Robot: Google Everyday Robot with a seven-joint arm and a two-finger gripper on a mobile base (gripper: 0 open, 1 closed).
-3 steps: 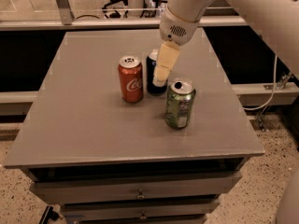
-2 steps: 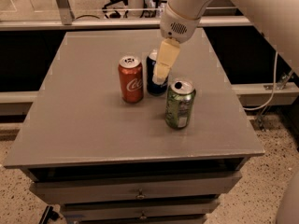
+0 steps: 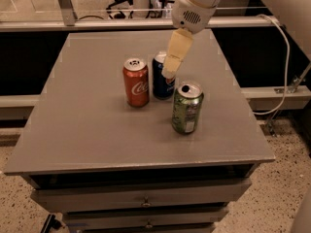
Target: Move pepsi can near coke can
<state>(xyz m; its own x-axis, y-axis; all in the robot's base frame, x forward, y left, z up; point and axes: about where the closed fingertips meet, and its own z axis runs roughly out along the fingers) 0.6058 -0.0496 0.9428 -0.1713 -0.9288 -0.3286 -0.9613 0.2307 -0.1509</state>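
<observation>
The pepsi can (image 3: 159, 81), dark blue with a silver top, stands upright on the grey table (image 3: 87, 125), right beside the coke can (image 3: 135, 82), almost touching it. The coke can is red with white script and stands upright to the left of the pepsi can. My gripper (image 3: 167, 72) hangs from the white arm at the upper right. Its beige tip is at the top right of the pepsi can and covers part of the can's upper edge.
A green can (image 3: 187, 108) with an opened top stands upright in front and to the right of the pepsi can. The table has drawers (image 3: 146, 203) below its front edge. A white cable (image 3: 284, 57) and a rail lie to the right.
My gripper has risen a little along the pepsi can. The three cans have not moved.
</observation>
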